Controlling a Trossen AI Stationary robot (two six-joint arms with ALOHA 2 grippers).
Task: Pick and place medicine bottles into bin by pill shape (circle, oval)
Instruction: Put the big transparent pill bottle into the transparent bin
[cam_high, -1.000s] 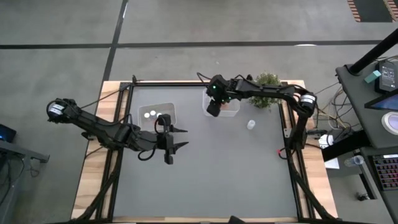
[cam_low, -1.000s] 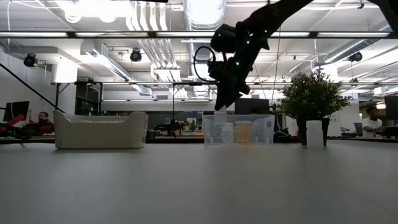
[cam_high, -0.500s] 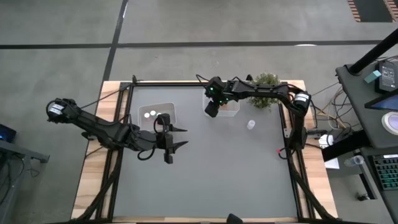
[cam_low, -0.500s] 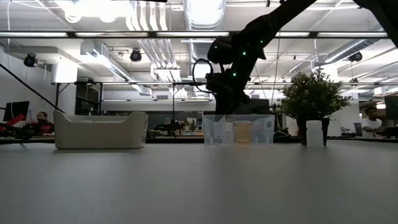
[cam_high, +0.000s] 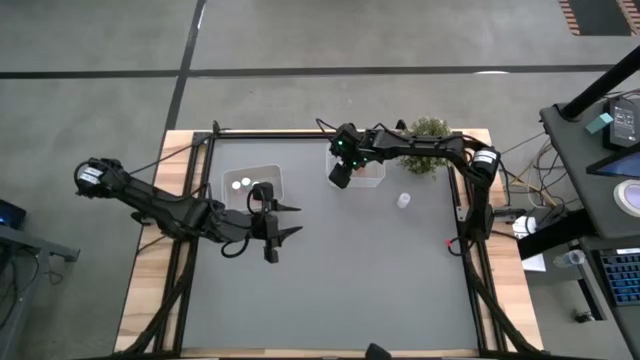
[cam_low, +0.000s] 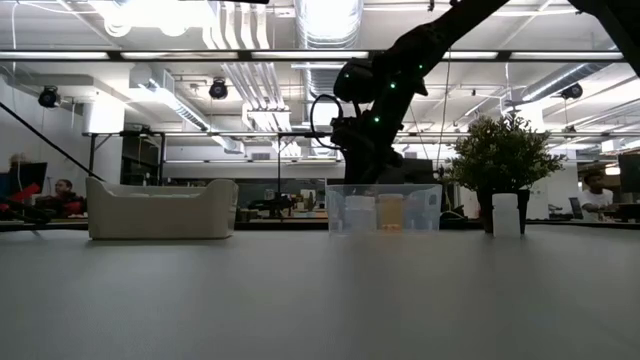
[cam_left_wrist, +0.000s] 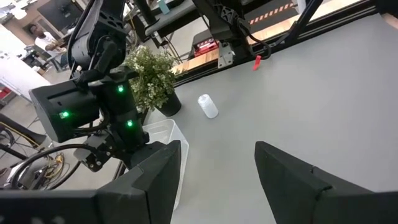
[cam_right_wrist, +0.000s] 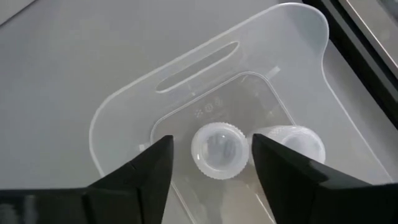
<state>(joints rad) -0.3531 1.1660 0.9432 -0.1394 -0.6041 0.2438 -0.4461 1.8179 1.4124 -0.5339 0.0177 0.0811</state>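
A clear bin (cam_high: 366, 170) stands at the table's far side, and my right gripper (cam_right_wrist: 211, 140) reaches down into it, open. A white-capped medicine bottle (cam_right_wrist: 217, 150) stands upright on the bin floor between its fingers, with a gap showing on one side. A second bottle (cam_right_wrist: 297, 142) stands beside it. In the low view one bottle in the bin is white (cam_low: 358, 212) and one amber (cam_low: 390, 212). Another white bottle (cam_high: 403, 200) sits on the table to the bin's right. My left gripper (cam_high: 277, 222) hovers open near the white tub (cam_high: 252, 183), which holds white-capped bottles.
A bushy green plant (cam_high: 430, 143) stands just right of the clear bin at the far edge. Black frame rails (cam_high: 470, 200) run along the table's sides. The grey table top (cam_high: 360, 280) spreads out toward the near edge.
My right gripper has gone down into the clear bin with the white bottle that hung below it. The bottle now stands on the bin floor.
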